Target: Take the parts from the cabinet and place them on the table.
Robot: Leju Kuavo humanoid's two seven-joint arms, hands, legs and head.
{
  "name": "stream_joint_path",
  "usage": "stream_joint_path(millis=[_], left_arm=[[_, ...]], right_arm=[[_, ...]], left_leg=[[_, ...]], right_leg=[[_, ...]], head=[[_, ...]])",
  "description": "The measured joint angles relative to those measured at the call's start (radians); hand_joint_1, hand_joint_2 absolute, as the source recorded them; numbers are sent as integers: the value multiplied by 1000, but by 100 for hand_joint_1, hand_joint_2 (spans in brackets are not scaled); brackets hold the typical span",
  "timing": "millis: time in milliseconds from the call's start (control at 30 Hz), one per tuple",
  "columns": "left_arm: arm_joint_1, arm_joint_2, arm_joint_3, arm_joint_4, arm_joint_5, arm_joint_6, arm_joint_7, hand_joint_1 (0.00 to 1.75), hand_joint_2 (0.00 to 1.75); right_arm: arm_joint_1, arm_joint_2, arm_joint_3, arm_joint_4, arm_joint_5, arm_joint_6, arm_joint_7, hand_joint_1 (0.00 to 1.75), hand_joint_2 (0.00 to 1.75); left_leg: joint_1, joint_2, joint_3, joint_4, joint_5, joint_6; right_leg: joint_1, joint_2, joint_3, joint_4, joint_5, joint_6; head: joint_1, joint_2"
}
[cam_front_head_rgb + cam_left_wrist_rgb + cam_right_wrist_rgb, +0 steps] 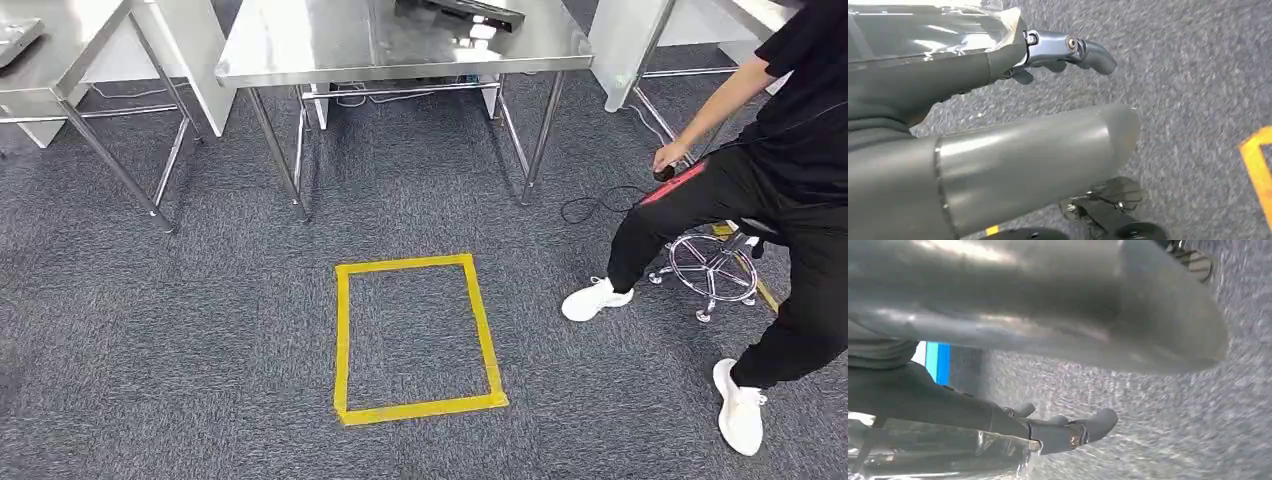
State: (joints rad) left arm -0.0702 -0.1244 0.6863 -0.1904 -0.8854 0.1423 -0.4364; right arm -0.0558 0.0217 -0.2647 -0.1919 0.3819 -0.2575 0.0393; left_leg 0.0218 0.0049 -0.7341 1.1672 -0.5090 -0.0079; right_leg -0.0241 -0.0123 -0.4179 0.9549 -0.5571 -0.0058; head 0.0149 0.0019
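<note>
No parts or cabinet in sight — the steel surface (400,55) stands far ahead beyond the yellow tape square (415,338). Left robot hand (998,125) and right robot hand (1048,330) hang with fingers apart, holding nothing — judged: finding the cabinet comes next.

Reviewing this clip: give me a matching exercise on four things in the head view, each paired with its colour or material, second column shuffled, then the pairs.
Column one:
1. tape rectangle on the floor
2. table straight ahead
3. person's shoes
4. carpet

Column two:
A. white
B. shiny bare metal
C. dark grey
D. yellow

Pairs: 1-D, 2-B, 3-A, 4-C
</note>
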Motion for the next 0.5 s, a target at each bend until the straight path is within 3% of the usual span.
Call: stream_joint_path(millis=[33, 67, 100, 133, 200, 233, 267, 367, 400, 433, 467, 500], left_arm=[[0, 0, 0, 0, 0, 1, 0, 0, 0], [0, 0, 0, 0, 0, 2, 0, 0, 0], [0, 0, 0, 0, -2, 3, 0, 0, 0], [0, 0, 0, 0, -3, 3, 1, 0, 0], [0, -1, 0, 0, -3, 4, 3, 0, 0], [-1, 0, 0, 0, -3, 4, 3, 0, 0], [-1, 2, 0, 0, -3, 4, 5, 0, 0], [-2, 0, 0, 0, -4, 6, 6, 0, 0], [-5, -2, 0, -1, -4, 6, 7, 0, 0], [-7, -4, 0, -1, -4, 6, 7, 0, 0], [-7, -4, 0, -1, -4, 6, 8, 0, 0], [-7, -5, 0, -1, -4, 6, 8, 0, 0]], right_arm=[[0, 0, 0, 0, 1, 0, -2, 0, 0], [0, 0, 0, 0, 2, -1, -4, 0, 0], [2, 0, 0, 0, 3, -1, -4, 0, 0], [4, 0, 0, 0, 3, -1, -4, 0, 0], [5, 0, 0, 0, 3, -1, -4, 0, 0], [4, 2, 0, 0, 3, -1, -4, 0, 0], [2, 5, 0, 0, 3, -2, -4, 0, 0], [-2, 5, 0, 0, 4, -3, -4, 0, 0], [-3, 5, 0, 0, 5, -4, -4, 0, 0], [-2, 5, 0, 1, 6, -4, -3, 0, 0], [-2, 6, 0, 1, 6, -4, -3, 0, 0], [-2, 6, 0, 1, 7, -4, -2, 0, 0]], left_leg=[[1, -3, -24, 79, -36, -3], [1, -3, -38, 142, -50, -6], [1, -3, -29, 158, -41, -6], [1, -3, 7, 124, -20, -4], [1, -16, 129, -43, 37, 5], [1, -51, 181, -122, 44, 15], [4, -69, 205, -150, 33, 20], [-9, -38, 201, -163, 30, 28], [-4, -28, 203, -180, 34, 34], [1, -15, 209, -194, 43, 40], [2, -9, 208, -200, 46, 48], [2, 2, 206, -200, 47, 48]], right_leg=[[3, -1, -8, 1, 7, -3], [7, 0, -16, 1, 12, -2], [9, 7, -21, 2, 17, 0], [10, 12, -24, 3, 19, 3], [11, 25, -24, 5, 20, 6], [9, 31, -19, 8, 21, 7], [16, 36, -36, 13, 22, 10], [13, 60, -49, 11, 32, 27], [24, 68, -51, 8, 33, 39], [15, 53, -55, 27, 20, 39], [18, 37, -85, 80, -9, 33], [13, 30, -132, 162, -44, 29]], head=[[0, 0], [0, 0], [0, 0], [0, 0], [-1, 0], [0, 0], [1, 0], [-1, 0], [0, 0], [0, 0], [4, 0], [8, 0]])
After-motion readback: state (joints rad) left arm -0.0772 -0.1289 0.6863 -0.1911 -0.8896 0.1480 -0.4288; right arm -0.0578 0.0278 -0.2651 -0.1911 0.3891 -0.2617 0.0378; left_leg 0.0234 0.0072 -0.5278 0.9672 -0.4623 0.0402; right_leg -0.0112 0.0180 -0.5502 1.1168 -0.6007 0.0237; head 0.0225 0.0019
